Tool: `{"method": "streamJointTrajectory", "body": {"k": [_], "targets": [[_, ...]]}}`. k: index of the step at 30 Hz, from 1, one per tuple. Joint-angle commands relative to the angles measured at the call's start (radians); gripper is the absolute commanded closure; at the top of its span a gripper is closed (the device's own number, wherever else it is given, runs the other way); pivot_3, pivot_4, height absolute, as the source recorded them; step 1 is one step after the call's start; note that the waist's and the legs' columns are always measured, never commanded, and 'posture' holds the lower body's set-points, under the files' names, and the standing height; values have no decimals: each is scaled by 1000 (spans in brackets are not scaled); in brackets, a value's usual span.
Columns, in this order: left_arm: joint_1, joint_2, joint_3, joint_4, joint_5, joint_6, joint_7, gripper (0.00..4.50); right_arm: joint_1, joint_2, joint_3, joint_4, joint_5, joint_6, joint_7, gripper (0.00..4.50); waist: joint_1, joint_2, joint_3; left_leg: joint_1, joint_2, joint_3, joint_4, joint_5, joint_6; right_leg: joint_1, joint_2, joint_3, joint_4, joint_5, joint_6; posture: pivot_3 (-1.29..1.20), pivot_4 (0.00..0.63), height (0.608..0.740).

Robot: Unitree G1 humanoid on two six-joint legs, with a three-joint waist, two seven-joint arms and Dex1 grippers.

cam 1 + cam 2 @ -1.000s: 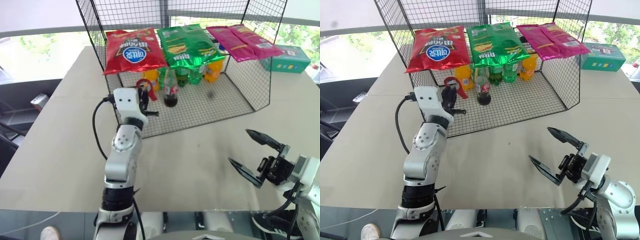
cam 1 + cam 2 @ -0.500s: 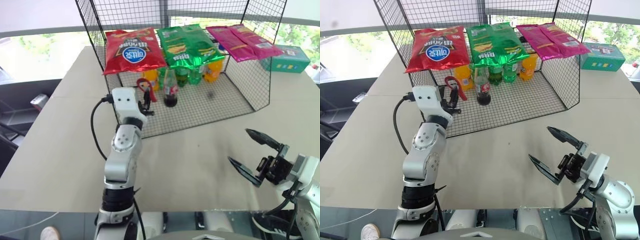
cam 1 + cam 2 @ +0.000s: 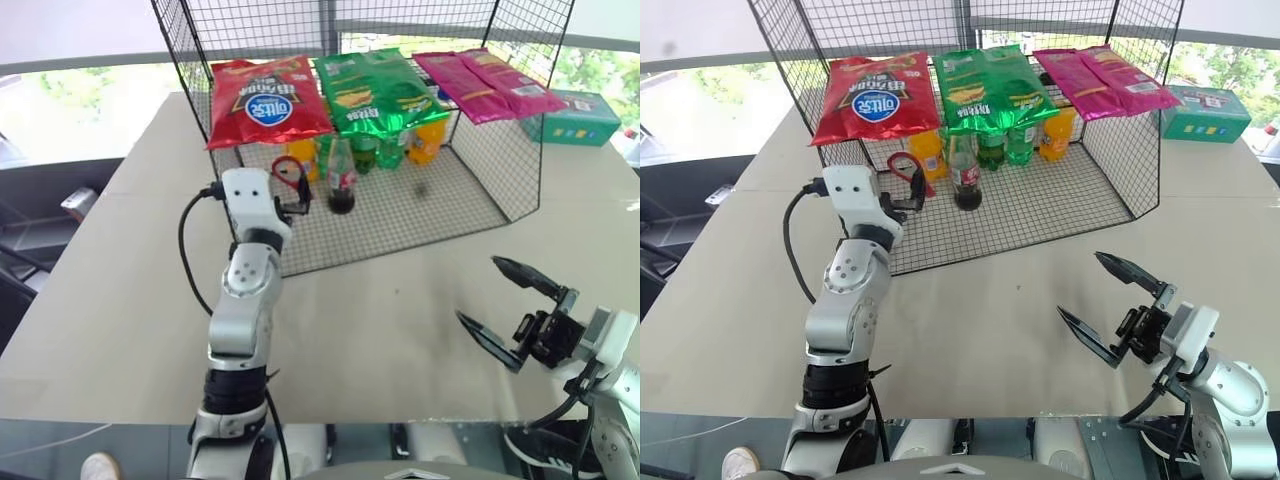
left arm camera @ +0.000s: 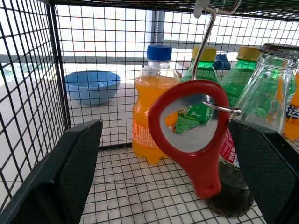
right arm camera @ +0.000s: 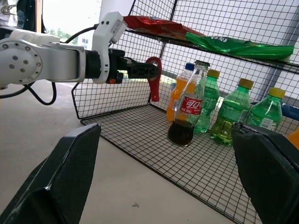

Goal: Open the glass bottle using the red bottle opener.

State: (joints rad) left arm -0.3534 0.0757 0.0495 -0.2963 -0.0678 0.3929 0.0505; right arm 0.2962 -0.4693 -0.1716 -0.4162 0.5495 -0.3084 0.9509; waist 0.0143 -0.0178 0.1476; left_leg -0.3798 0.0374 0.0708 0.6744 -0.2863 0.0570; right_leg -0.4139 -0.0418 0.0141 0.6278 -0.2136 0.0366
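The red bottle opener (image 4: pixel 205 173) hangs by its ring from a metal hook (image 4: pixel 204 42) at the left front of the wire cage. My left gripper (image 3: pixel 295 196) is open, its black fingers (image 4: pixel 70 172) standing apart on either side of the opener without touching it. Just right of the opener, on the cage floor, stands the glass bottle (image 3: pixel 341 180) with dark cola, a red label and a metal cap (image 4: pixel 280 48). Over the table's near right part my right gripper (image 3: pixel 480 292) is open and holds nothing.
The wire cage (image 3: pixel 470 190) has mesh walls and an open front. Red (image 3: pixel 265 100), green (image 3: pixel 372 92) and pink (image 3: pixel 490 85) chip bags lie on its top. Orange (image 4: pixel 152 116) and green plastic bottles (image 5: pixel 229 116) stand behind the glass bottle. A green box (image 3: pixel 575 118) sits back right.
My left gripper's fingers have stayed apart beside the red bottle opener, which still hangs on its hook. The right arm has kept still.
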Motion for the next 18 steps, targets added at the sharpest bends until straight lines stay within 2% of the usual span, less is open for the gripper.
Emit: {"method": "streamJointTrajectory", "body": {"k": [1,5,10,13,15,16,18], "targets": [[-2,-1,-7,-38,16,-19,2,91,-2,-11,-8,-49,4,-2,-11,0,0,0,0,0,0,0,0,0,0,0,0,0,0,0,0,0,150,740],[40,-6,-14,-78,17,-12,-3,91,3,-12,-9,-52,2,-1,-15,0,0,0,0,0,0,0,0,0,0,0,0,0,0,0,0,0,150,740],[6,-5,-8,-41,23,-29,2,91,-3,-12,-2,-51,1,1,-19,0,0,0,0,0,0,0,0,0,0,0,0,0,0,0,0,0,150,740],[-13,4,-3,-16,-1,-47,-34,798,-10,-14,0,-52,0,5,-23,0,0,0,0,0,0,0,0,0,0,0,0,0,0,0,0,0,150,740],[-19,12,-1,-7,-7,-55,-51,1825,-11,-15,0,-54,0,7,-26,0,0,0,0,0,0,0,0,0,0,0,0,0,0,0,0,0,150,740],[-19,15,-2,-3,-9,-59,-60,2154,-10,-16,-1,-55,0,7,-27,0,0,0,0,0,0,0,0,0,0,0,0,0,0,0,0,0,150,740],[-18,18,-3,-1,-11,-64,-70,3114,-8,-16,-2,-57,-1,8,-28,0,0,0,0,0,0,0,0,0,0,0,0,0,0,0,0,0,150,740]]}}
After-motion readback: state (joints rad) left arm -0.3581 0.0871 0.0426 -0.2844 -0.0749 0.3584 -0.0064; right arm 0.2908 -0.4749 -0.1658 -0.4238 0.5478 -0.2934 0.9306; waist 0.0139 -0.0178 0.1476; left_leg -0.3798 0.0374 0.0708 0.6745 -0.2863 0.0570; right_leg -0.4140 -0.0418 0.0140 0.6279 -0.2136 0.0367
